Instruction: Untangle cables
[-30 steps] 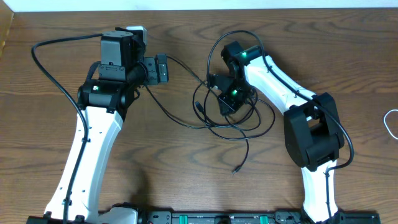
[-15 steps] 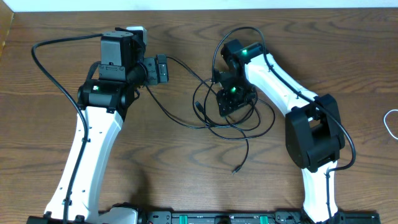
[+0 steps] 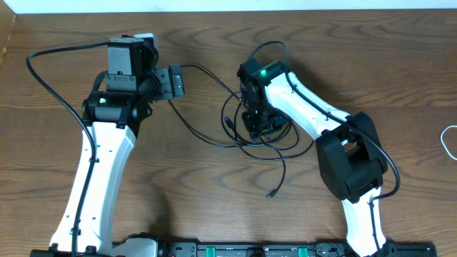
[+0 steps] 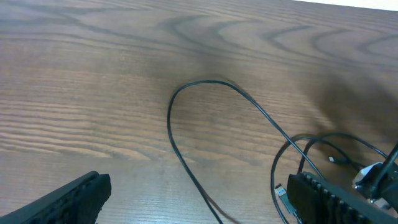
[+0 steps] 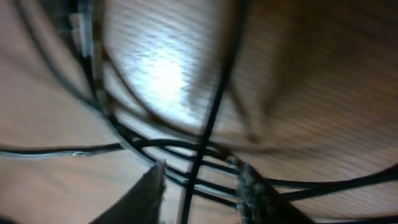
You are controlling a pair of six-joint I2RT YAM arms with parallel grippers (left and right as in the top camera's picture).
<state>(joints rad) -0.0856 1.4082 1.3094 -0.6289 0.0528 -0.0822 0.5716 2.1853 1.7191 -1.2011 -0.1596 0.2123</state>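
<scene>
Dark wood-grain table [image 3: 186,185]; pale strip [image 3: 285,6] behind.

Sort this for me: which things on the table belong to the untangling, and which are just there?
Job:
- black cables, tangled under the right gripper

Not the job:
- white cable, apart at the right edge
- thick black arm cables, wired to the robot
- wooden table

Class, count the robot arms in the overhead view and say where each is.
2. The left arm reaches up the left side; the right arm is on the right, its gripper down among the tangled cables.
</scene>
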